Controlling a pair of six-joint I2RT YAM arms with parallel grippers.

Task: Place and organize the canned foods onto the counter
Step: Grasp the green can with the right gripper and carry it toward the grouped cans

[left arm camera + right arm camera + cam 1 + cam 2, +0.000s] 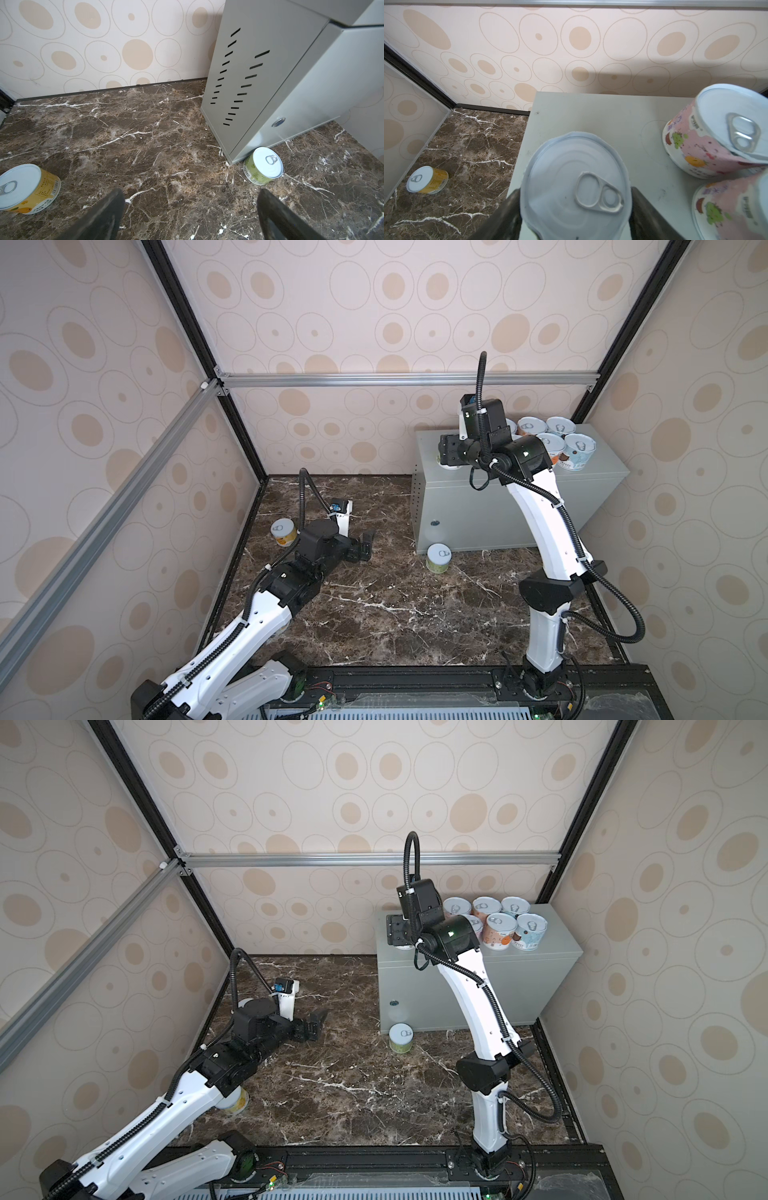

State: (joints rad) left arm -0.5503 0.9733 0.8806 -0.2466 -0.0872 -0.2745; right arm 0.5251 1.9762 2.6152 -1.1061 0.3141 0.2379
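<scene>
Seven tins lid-up on the grey bench (pixel 457 506), upper right of frame: cluster of six (pixel 500 930) toward its right, one silver-lidded tin (pixel 571 166) at its left edge, clamped in right claw (pixel 574 192). Three more upright on marble floor (pixel 374 614): yellow tin (pixel 284 532), green tin (pixel 438 558), half-hidden tin (pixel 237 1102) under left arm (pixel 166 1102). Left claw (pixel 191 192) spread wide above the floor. Label writing unreadable.

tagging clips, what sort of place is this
Probably a staged robot test cell, not a real kitchen: an aluminium frame holds wallpaper panels, and a plain grey metal counter stands on a marble-patterned floor.
</scene>
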